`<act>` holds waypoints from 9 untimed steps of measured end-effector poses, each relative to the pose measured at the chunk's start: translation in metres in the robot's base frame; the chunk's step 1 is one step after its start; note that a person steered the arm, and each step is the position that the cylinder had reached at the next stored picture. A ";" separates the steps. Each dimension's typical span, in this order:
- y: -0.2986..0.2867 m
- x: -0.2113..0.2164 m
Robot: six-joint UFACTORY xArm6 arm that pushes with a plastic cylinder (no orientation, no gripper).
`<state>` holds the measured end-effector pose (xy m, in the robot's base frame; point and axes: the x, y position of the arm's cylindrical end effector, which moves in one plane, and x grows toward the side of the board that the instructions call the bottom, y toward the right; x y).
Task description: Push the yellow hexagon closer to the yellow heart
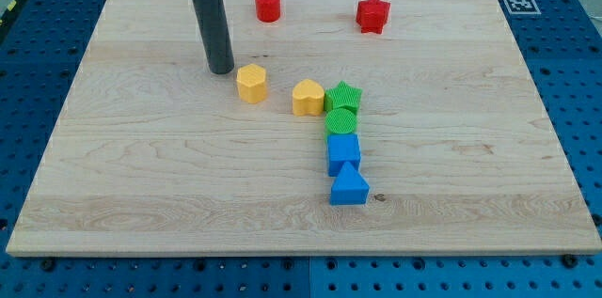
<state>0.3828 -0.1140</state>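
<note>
My tip [222,70] rests on the wooden tabletop [141,176] just left of the yellow hexagon [251,83]. A clear gap separates it from the yellow heart [307,97], which touches the green star [344,97]. No pincer exists; a fiducial marker [517,3] sits top right.

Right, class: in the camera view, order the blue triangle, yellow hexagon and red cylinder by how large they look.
1. Blue triangle, largest, though it lies nearest the view's bottom, which may enlarge it.
2. Yellow hexagon.
3. Red cylinder, smallest, near the view's top.
</note>
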 end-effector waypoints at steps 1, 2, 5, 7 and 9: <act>-0.020 0.001; -0.023 0.010; -0.005 0.018; 0.015 0.022; 0.037 0.023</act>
<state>0.4055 -0.0772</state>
